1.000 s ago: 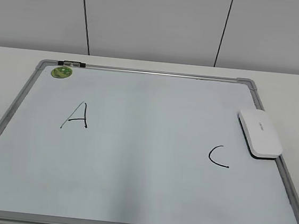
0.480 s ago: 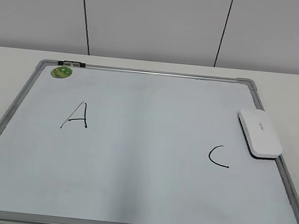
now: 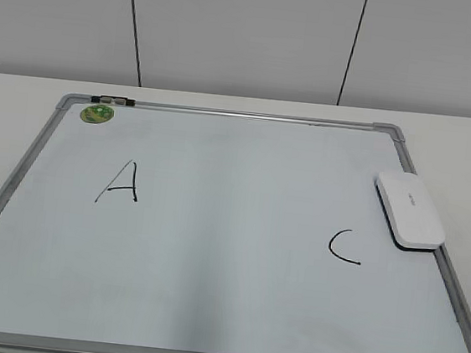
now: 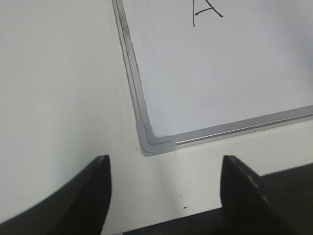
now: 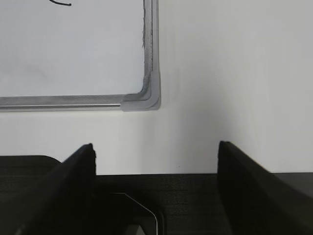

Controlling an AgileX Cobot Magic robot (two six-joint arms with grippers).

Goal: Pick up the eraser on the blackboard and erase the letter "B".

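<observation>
The blackboard (image 3: 211,250) is a white board with a silver frame, lying flat on the table. The white eraser (image 3: 410,210) lies on the board's right edge, just above the black "C" (image 3: 344,246). A black "A" (image 3: 120,182) stands at the left. No letter "B" shows on the board. Neither gripper shows in the exterior view. My left gripper (image 4: 164,169) is open and empty over the table by the board's near left corner (image 4: 155,142). My right gripper (image 5: 155,152) is open and empty by the near right corner (image 5: 146,100).
A green round sticker (image 3: 97,113) sits at the board's far left corner. White table (image 3: 465,154) surrounds the board, with a grey panelled wall (image 3: 250,35) behind. A dark surface (image 5: 195,200) lies under the right gripper.
</observation>
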